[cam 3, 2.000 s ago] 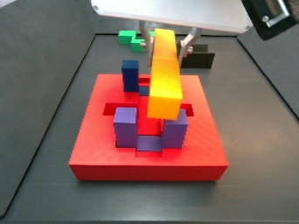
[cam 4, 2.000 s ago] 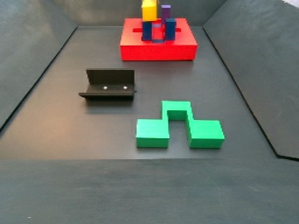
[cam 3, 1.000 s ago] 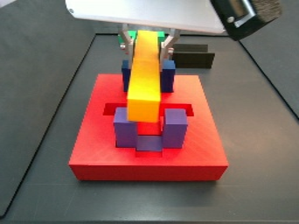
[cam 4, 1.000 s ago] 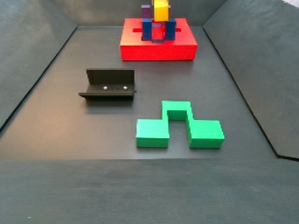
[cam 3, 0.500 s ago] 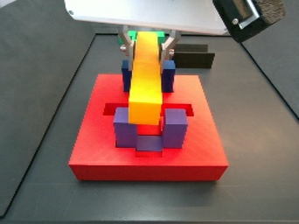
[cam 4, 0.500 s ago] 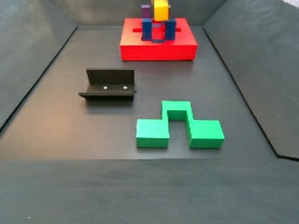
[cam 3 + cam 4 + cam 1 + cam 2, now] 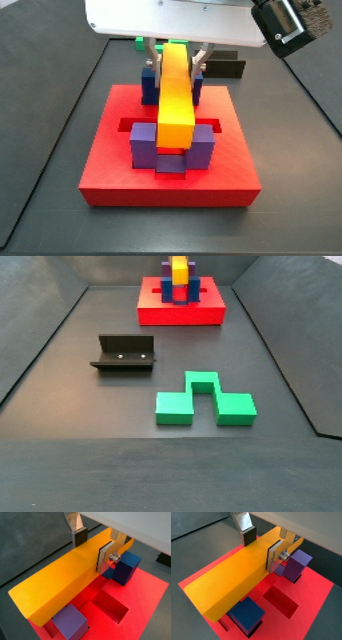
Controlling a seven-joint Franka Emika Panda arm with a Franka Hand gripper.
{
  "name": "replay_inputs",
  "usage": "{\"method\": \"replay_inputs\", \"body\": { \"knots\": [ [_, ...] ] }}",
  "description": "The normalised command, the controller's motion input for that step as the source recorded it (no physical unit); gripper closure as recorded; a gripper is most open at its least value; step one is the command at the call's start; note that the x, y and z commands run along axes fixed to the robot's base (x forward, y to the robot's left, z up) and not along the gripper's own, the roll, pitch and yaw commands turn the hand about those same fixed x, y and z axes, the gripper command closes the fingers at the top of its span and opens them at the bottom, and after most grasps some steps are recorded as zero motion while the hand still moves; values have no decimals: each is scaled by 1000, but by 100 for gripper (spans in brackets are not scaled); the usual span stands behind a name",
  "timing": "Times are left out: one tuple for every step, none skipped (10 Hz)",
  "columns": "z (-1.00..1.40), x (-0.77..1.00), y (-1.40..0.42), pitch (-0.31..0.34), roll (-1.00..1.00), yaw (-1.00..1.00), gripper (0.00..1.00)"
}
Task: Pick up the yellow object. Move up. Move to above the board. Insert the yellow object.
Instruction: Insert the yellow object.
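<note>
Yellow bar [image 7: 175,95] held lengthwise over the red board [image 7: 168,170], its far end clamped in the gripper [image 7: 175,52]. In both wrist views the silver fingers [image 7: 107,558] press against the bar's two long sides, so the jaws stand narrow, closed on the bar [image 7: 238,579]. The gripper [image 7: 92,546] hangs above the board's far half; the bar's near end lies between the two purple posts [image 7: 143,143] at the front of the board, and its far end passes beside a blue post [image 7: 148,80]. Whether the bar touches the board's slot cannot be told. In a side view from the far end of the floor, the bar [image 7: 179,270] shows as a small yellow face above the board [image 7: 181,311]. Nearer that camera stand the dark fixture [image 7: 124,354] and a green block [image 7: 202,400], both well apart from the board. A black block [image 7: 226,68] lies behind the board.
</note>
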Motion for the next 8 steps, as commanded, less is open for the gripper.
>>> {"method": "replay_inputs", "body": {
  "knots": [
    [-57, -77, 0, 0, 97, 0, 100],
    [-120, -111, -14, 0, 164, 0, 100],
    [-143, -109, -34, 0, 196, 0, 100],
    [-149, -94, -49, 0, 180, 0, 100],
    [-120, -46, -69, 0, 154, 0, 100],
    [-60, 0, -74, 0, 116, 0, 100],
    [-20, 0, -37, 0, 101, 43, 100],
    [0, 0, 0, 0, 63, 37, 100]
  ]
}}
